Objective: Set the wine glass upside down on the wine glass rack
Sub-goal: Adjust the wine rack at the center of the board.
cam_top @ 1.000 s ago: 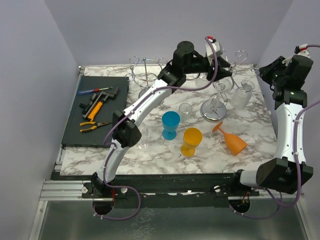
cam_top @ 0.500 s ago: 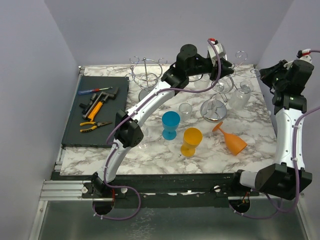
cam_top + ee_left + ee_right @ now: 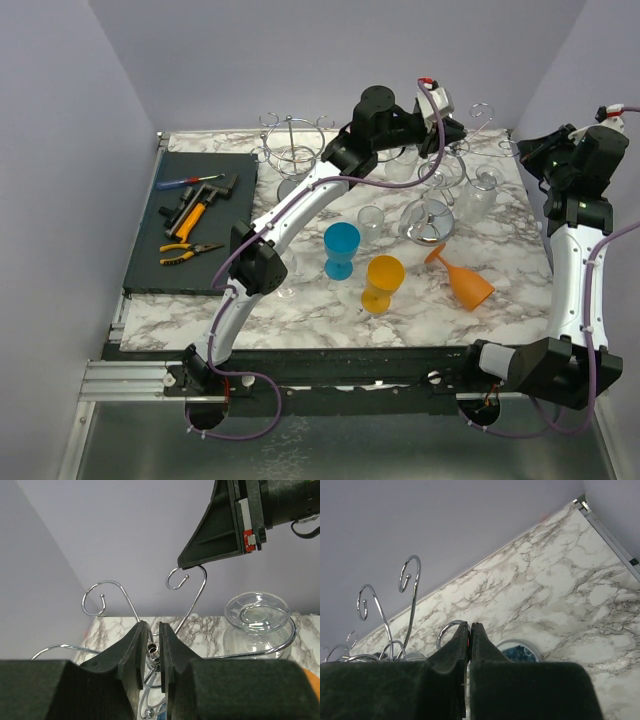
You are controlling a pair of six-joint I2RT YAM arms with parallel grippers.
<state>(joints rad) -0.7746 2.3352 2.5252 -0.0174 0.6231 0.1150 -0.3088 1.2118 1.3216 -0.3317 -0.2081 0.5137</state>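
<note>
Seemingly done: clear upside-down wine glass (image 3: 257, 612) hanging by foot on chrome wire wine glass rack (image 3: 198, 598). Left gripper (image 3: 152, 627) narrow around centre stem (image 3: 152, 651), grip unsure. Right gripper (image 3: 469, 626) closed on curled end of rack's wire. Remaining: withdraw arms.

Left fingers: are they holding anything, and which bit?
The left fingers flank the wine glass rack's middle post, at its tip; a real hold cannot be told.

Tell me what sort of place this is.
Likely a robotics lab test cell, not a kitchen: plain walls box in a marble-patterned table, the left arm and right arm stand at its near edge, and a tool mat lies on it.
</note>
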